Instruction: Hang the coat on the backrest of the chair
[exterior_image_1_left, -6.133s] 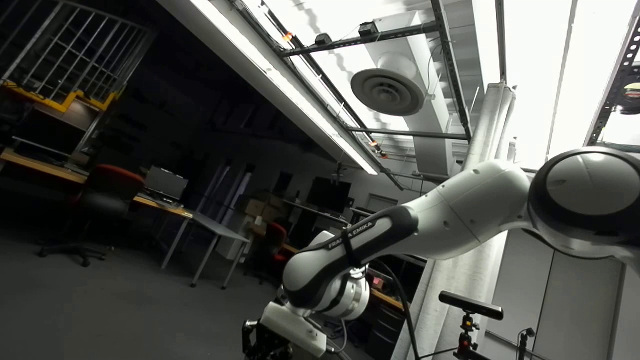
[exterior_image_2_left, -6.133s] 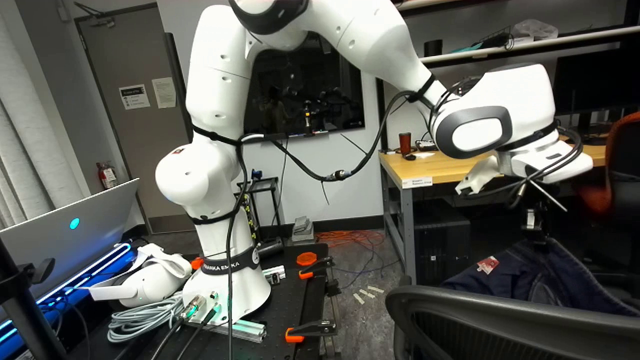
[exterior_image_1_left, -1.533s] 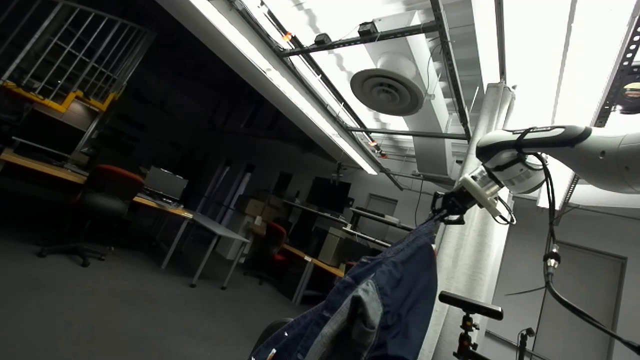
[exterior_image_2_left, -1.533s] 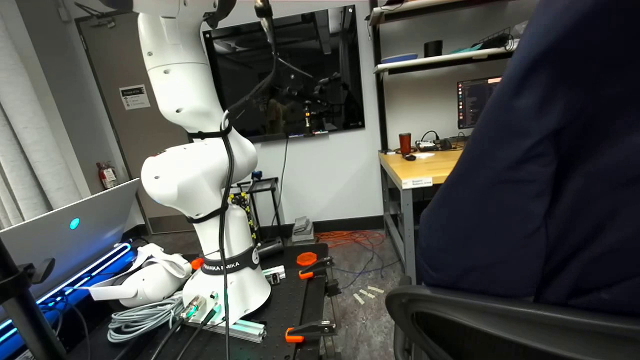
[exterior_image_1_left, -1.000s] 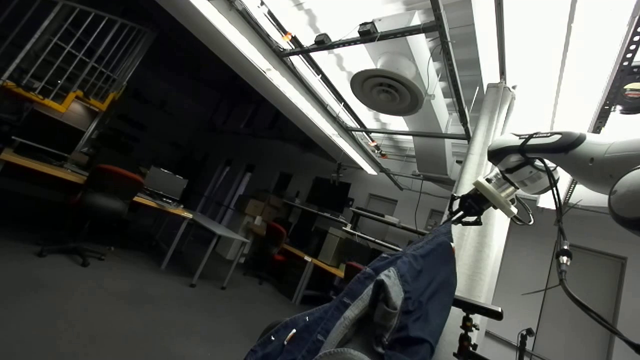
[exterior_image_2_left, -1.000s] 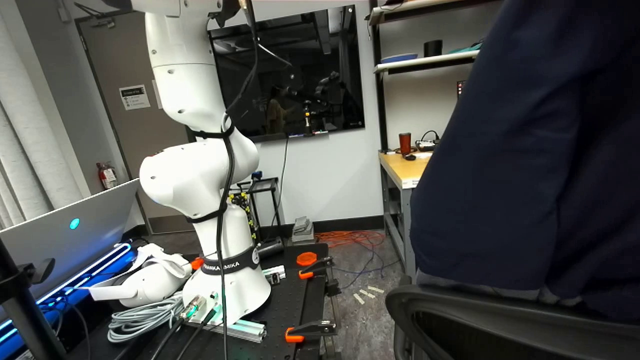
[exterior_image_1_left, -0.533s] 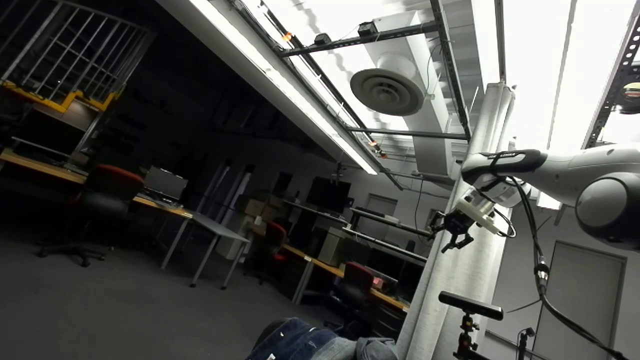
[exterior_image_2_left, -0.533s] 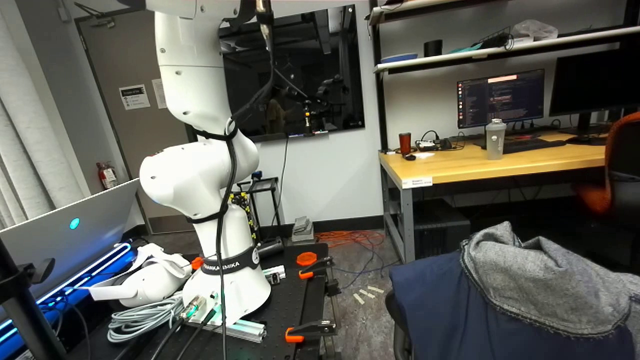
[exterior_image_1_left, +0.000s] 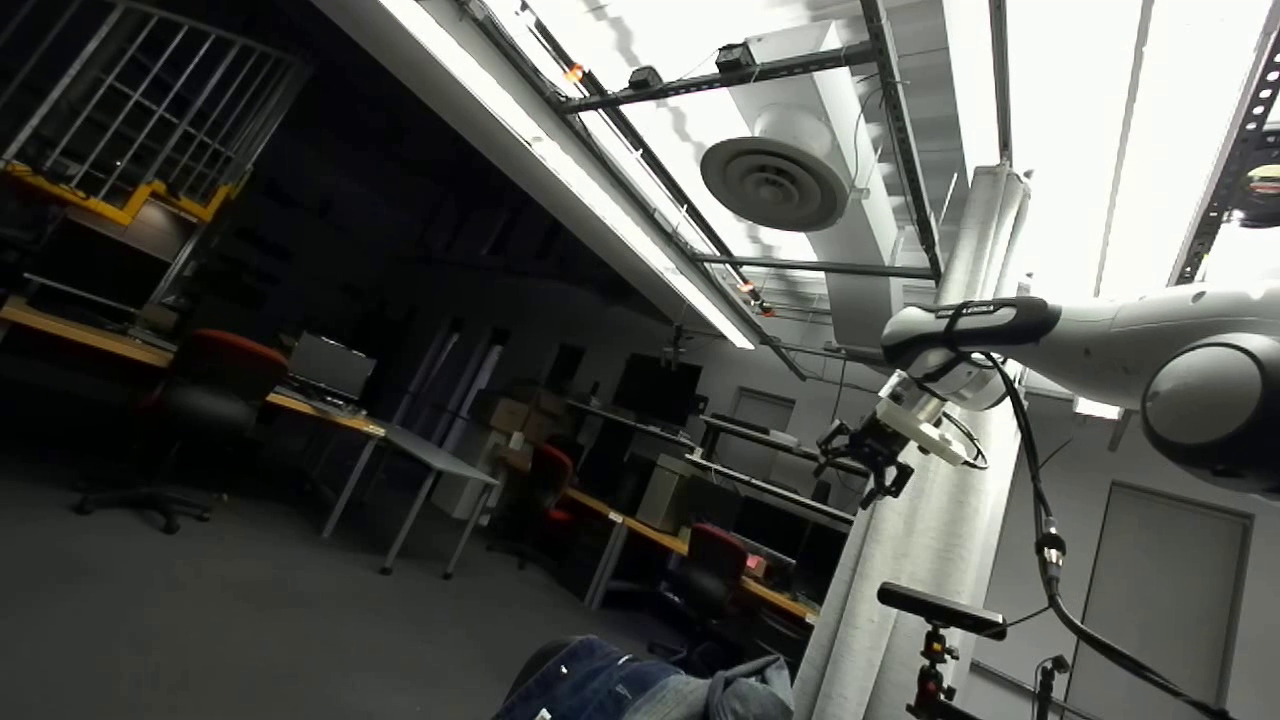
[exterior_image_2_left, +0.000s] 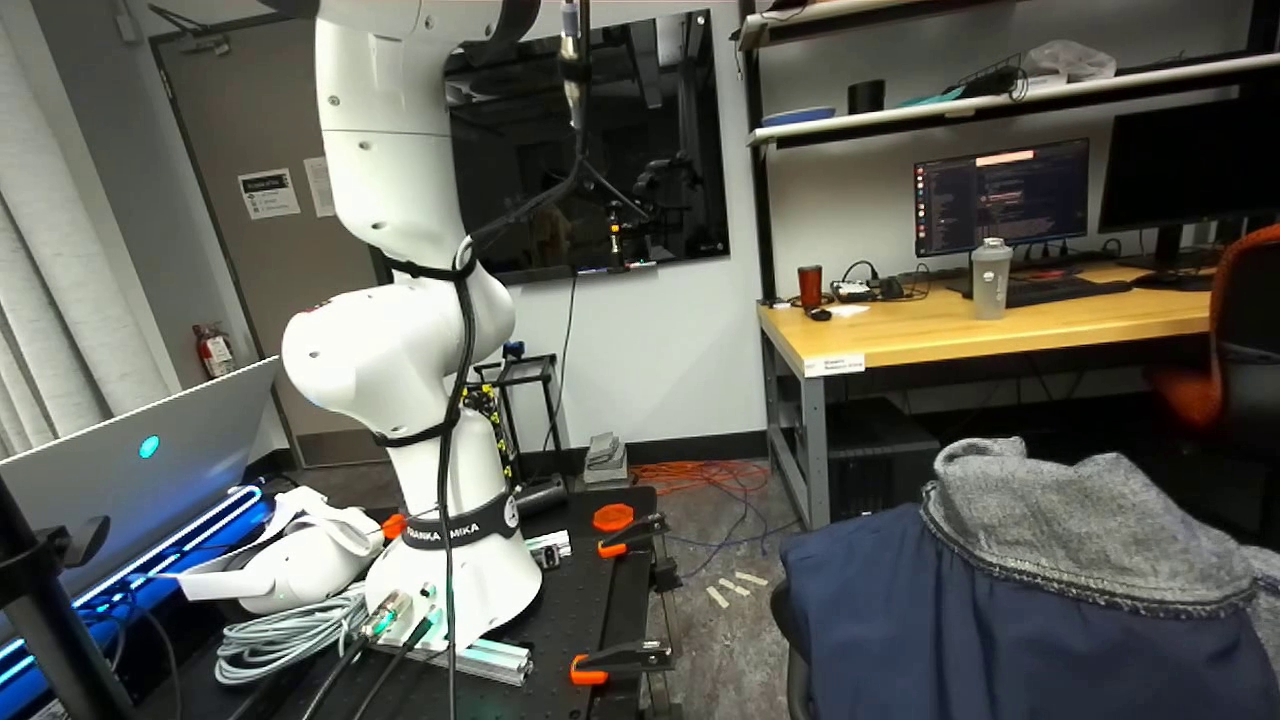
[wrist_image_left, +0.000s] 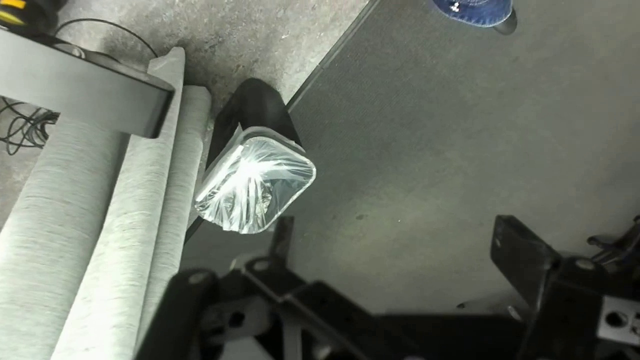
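The coat (exterior_image_2_left: 1000, 640), navy with a rough grey lining folded outward on top, lies draped over the backrest of the chair. Only a dark strip of the chair (exterior_image_2_left: 797, 685) shows at the coat's left edge; the rest is covered or out of frame. In an exterior view the denim side of the coat (exterior_image_1_left: 600, 680) appears at the bottom. My gripper (exterior_image_1_left: 844, 486) hangs above and apart from it, jaws wide with nothing between them. From the wrist, my gripper (wrist_image_left: 392, 222) frames bare floor, and a bit of blue coat (wrist_image_left: 472, 11) shows at the top edge.
A lined trash bin (wrist_image_left: 255, 180) stands on the floor beside thick pale rolls (wrist_image_left: 120, 215) and a grey bar (wrist_image_left: 80, 80). A camera on a stand (exterior_image_1_left: 940, 610) is below the arm. A wooden desk (exterior_image_2_left: 1100, 325) is behind the chair.
A second ago the gripper was shut on the coat and held it up. It has opened, the coat has dropped onto the chair, and the arm has shifted left in an exterior view.
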